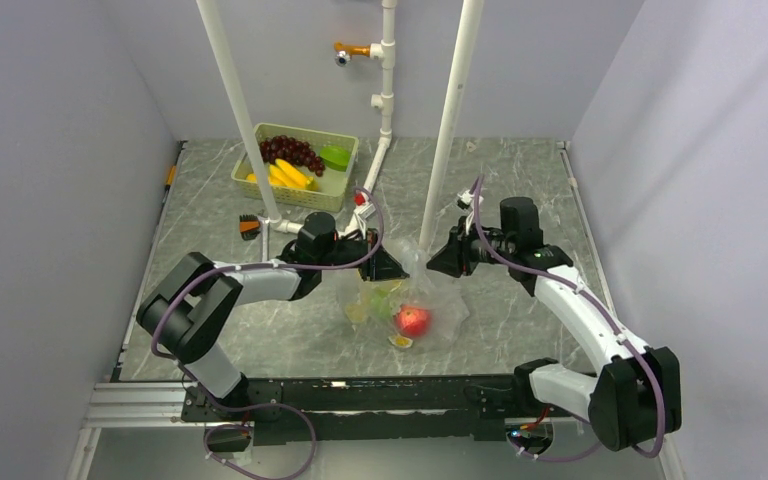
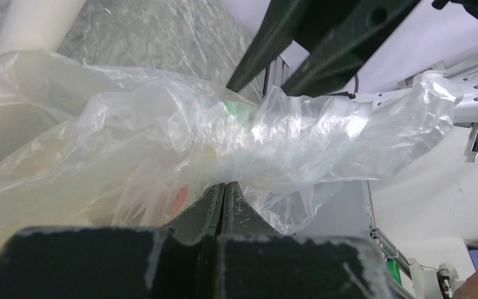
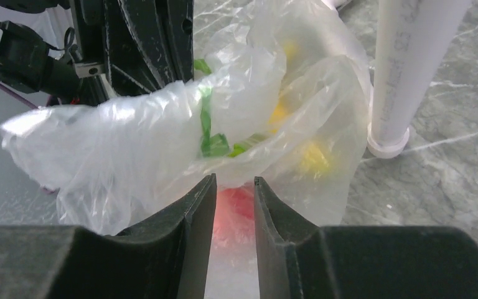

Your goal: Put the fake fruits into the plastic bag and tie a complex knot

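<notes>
My left gripper (image 2: 224, 190) is clamped shut on a fold of the plastic bag (image 2: 131, 137). My right gripper (image 3: 234, 182) has a narrow gap at the bag's bunched film, so I can't tell if it's pinching. The bag sits mid-table (image 1: 290, 335) between both grippers, 1 red fruit (image 1: 412, 321) inside.

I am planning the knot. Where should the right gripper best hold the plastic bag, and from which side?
Probably the twisted neck of the plastic bag, from the right, opposite the left gripper pinching it. The film is gathered into a narrow roll, lying crosswise before the open right gripper.
</notes>
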Controlling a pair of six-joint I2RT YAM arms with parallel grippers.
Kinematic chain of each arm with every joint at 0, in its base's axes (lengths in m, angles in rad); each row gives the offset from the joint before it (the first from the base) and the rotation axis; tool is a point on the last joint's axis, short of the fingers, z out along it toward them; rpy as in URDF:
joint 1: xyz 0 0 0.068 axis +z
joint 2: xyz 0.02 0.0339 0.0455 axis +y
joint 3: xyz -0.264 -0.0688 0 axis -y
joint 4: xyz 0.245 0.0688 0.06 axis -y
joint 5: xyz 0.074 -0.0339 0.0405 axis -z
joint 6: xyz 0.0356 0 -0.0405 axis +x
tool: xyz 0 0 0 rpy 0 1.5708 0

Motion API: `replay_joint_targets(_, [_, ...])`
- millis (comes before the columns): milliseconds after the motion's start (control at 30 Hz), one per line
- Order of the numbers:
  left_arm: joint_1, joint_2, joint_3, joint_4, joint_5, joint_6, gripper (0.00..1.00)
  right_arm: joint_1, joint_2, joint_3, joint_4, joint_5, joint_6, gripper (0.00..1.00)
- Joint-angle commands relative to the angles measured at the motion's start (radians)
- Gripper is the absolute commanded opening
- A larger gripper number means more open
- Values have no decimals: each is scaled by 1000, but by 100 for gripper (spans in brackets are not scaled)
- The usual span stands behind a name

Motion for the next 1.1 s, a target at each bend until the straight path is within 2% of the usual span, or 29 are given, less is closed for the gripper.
replay_joint_targets(0, [1,9,22,60,43,-10,0,38,38,-28,151,11,82,33])
replay_joint_targets(33, [0,14,28,56,42,-12,0,52,50,-33,172,2,95,37])
replay_joint_targets(133, [2,29,47,55,31,-21,0,117,64,-48,199,-14,132,57])
replay_joint_targets(300, [8,67,70,140,60,-85,0,213,62,-114,299,30,220,69])
replay_joint_targets(533, [16,76,57,275,215,-154,0,243,185,-45,484,38,310,70])
replay_joint_targets(800, [-4,66,52,21,229,17,0,277,186,32,528,67,351,77])
replay_joint_targets(1067, [-3,123,123,92,246,-28,0,306,176,12,537,84,333,77])
